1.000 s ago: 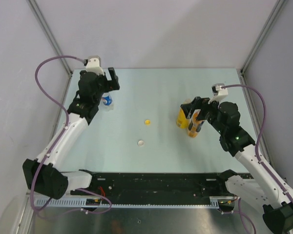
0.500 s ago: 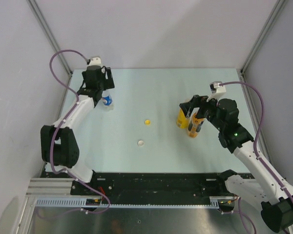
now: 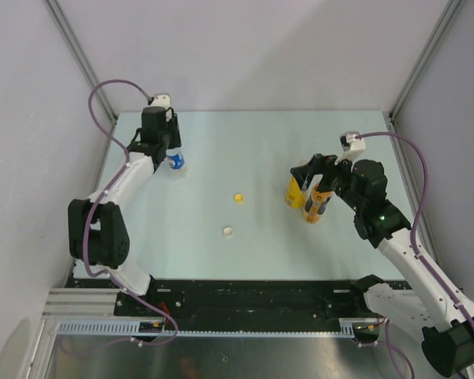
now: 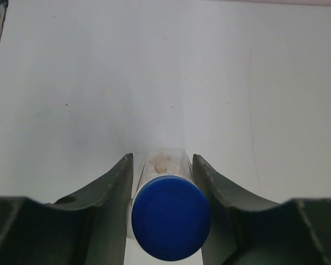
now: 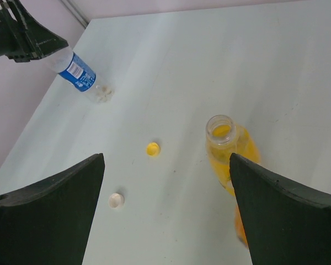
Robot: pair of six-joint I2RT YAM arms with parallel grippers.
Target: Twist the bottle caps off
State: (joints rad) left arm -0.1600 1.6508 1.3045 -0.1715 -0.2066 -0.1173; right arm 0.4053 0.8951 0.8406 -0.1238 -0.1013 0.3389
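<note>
Nearest the arm bases, on the pale desk (image 3: 261, 253), I see the white cap (image 3: 228, 231) lying loose on its own. A little farther in, the yellow-orange cap (image 3: 238, 197) also lies loose, well apart from the white one.

To the right of it stand two bottles just beside each other. One is the shorter orange bottle (image 3: 316, 204) with its dark label, the other the yellow juice bottle (image 3: 295, 192) just beyond it to the left. From the right wrist I look down into the juice bottle's open mouth. The orange one is mostly hidden behind a finger there, so I cannot tell its top.

My right end effector (image 5: 165, 160) hangs released above this pair, fingers spread wide and touching neither bottle.

At the far left corner of the desk, the clear water bottle (image 5: 77, 70) with its blue label stands upright, base on the desk and top up in my left end effector (image 4: 163, 165). That one is clenched on the bottle's upper end. The left wrist view shows a finger tight on either side and the blue cap (image 4: 171, 216) on the neck between them
</note>
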